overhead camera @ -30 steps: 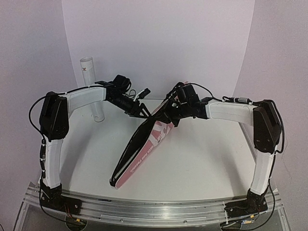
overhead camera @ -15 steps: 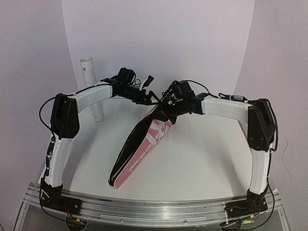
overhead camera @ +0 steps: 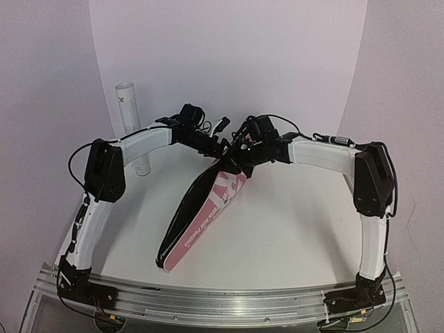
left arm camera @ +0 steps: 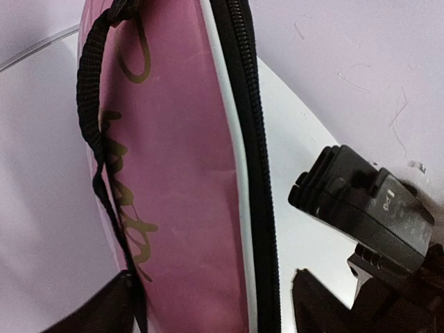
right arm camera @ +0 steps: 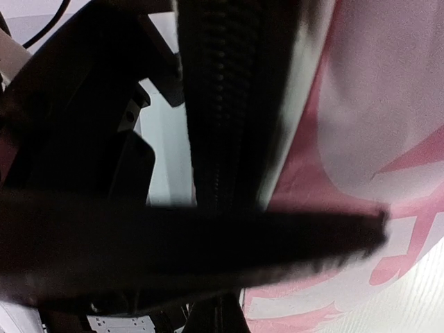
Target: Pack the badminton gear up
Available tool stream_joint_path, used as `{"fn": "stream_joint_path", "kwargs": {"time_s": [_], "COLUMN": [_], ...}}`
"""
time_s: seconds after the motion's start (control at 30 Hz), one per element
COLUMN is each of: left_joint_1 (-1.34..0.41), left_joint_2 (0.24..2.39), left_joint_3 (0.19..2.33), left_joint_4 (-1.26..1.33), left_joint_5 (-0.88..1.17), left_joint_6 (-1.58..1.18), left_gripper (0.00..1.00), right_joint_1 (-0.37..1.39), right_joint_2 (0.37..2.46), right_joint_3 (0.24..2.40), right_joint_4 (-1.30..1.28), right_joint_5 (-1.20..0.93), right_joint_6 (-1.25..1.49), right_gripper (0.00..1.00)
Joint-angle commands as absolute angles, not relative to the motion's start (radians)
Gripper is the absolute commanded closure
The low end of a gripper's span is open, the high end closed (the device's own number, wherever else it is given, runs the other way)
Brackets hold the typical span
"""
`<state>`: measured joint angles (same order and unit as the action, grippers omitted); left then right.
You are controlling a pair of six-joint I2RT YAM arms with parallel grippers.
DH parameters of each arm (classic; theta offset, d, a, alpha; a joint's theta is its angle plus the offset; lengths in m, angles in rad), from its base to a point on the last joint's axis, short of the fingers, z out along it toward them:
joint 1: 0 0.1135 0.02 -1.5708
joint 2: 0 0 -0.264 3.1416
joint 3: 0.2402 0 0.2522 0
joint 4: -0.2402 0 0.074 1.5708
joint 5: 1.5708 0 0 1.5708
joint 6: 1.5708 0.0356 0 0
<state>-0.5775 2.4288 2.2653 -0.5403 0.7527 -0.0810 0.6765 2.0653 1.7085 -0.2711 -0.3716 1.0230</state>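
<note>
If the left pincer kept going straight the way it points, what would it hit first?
Most likely the pink bag, near its black zipper, straight ahead of the left pincer; the depth is unclear.

The white worktop (overhead camera: 291, 229) fills the lower middle of the frame. A long pink bag (overhead camera: 208, 215) slants across its centre, with its lower end resting on it. A white tube (overhead camera: 132, 125) stands upright at upper left.

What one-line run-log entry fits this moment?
right gripper: shut on pink bag, far end off table | left gripper: open by zipper | tube: upright
</note>
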Motion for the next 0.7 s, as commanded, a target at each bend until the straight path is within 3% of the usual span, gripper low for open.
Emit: {"fn": "stream_joint_path", "kwargs": {"time_s": [0.0, 0.1, 0.13, 0.67], "left_joint_1": [-0.586, -0.585, -0.584, -0.539], "left_joint_2": [2.458, 2.464, 2.463, 2.456], "left_joint_3": [2.323, 2.325, 2.330, 2.530], "left_joint_4": [-0.517, -0.495, -0.482, -0.414], "left_joint_5": [0.742, 0.724, 0.716, 0.398], "left_joint_6": [-0.090, -0.120, -0.140, -0.391], "left_gripper": [0.47, 0.91, 0.98, 1.00], "right_joint_1": [0.686, 0.686, 0.686, 0.812], "right_joint_2": [2.092, 2.092, 2.090, 2.088], "right_joint_3": [1.757, 1.763, 1.764, 1.755], "right_joint_4": [-0.306, -0.313, -0.316, -0.330], "right_joint_5": [-0.405, -0.402, -0.399, -0.370], "right_joint_6": [1.003, 1.004, 1.006, 1.087], "right_gripper": [1.00, 1.00, 1.00, 1.00]}}
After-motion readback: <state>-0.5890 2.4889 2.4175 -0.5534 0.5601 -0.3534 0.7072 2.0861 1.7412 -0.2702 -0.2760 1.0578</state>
